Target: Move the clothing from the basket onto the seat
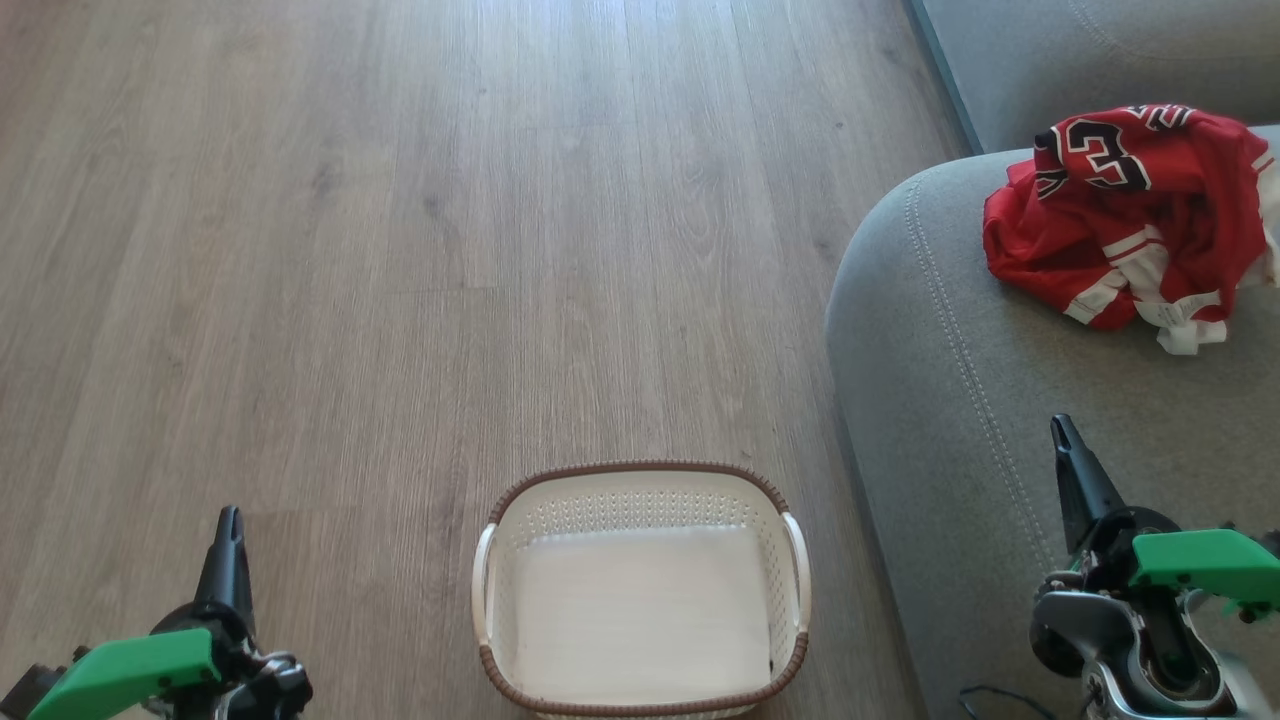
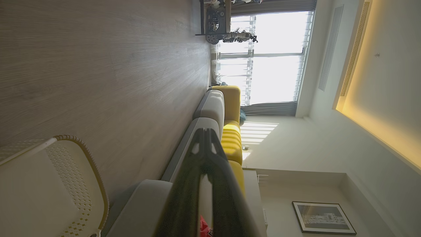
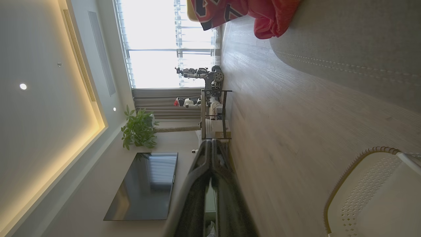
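- Left pincer (image 1: 230, 520), 7 o'clock, and right pincer (image 1: 1062, 430), 5 o'clock: tips together, empty.
- Basket (image 1: 640, 467), 6 o'clock, near seat (image 1: 950, 400) edge; clothing (image 1: 1120, 210), 2 o'clock, on seat.

The basket (image 1: 640, 590) was matt perforated plastic with a woven-look rim; the clothing (image 1: 1125, 215) was smooth cloth, the seat (image 1: 950, 400) coarse stitched fabric, the floor (image 1: 400, 250) matt wood-grain.

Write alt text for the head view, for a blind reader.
Red clothing lies crumpled on the grey seat at right. The cream basket stands empty on the wood floor, between the shut left gripper and right gripper.
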You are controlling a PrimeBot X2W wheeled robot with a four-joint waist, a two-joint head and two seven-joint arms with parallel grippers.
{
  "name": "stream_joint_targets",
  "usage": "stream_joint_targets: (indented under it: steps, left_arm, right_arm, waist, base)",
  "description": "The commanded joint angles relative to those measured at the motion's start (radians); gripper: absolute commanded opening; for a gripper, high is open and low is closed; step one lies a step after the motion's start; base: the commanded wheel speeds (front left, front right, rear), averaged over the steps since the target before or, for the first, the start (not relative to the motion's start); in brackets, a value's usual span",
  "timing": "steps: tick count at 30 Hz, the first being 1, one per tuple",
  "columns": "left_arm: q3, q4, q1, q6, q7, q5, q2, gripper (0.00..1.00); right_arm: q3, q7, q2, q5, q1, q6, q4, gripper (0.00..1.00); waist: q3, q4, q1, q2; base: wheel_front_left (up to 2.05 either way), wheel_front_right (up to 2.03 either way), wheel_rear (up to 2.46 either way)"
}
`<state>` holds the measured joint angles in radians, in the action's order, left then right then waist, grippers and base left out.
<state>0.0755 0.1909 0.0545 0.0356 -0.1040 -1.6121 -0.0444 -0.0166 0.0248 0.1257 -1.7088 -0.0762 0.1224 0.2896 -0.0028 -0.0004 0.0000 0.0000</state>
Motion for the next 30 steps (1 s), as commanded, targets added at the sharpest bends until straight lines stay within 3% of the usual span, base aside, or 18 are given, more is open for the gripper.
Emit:
stream_joint_targets:
  steps: [1, 30]
  left_arm:
    - [0.035, -0.037, 0.047, 0.009, -0.004, -0.001, -0.01, 0.0]
    - [0.036, -0.038, 0.047, 0.009, -0.004, 0.0, -0.009, 0.0]
  right_arm:
    - [0.024, -0.007, 0.018, -0.007, -0.048, 0.008, -0.039, 0.0]
    - [0.068, -0.042, 0.052, -0.046, -0.047, 0.008, -0.047, 0.0]
  waist:
    - [0.0, 0.0, 0.0, 0.0]
    - [0.0, 0.0, 0.0, 0.0]
  base:
    - [0.0, 0.0, 0.0]
    - [0.0, 0.0, 0.0]
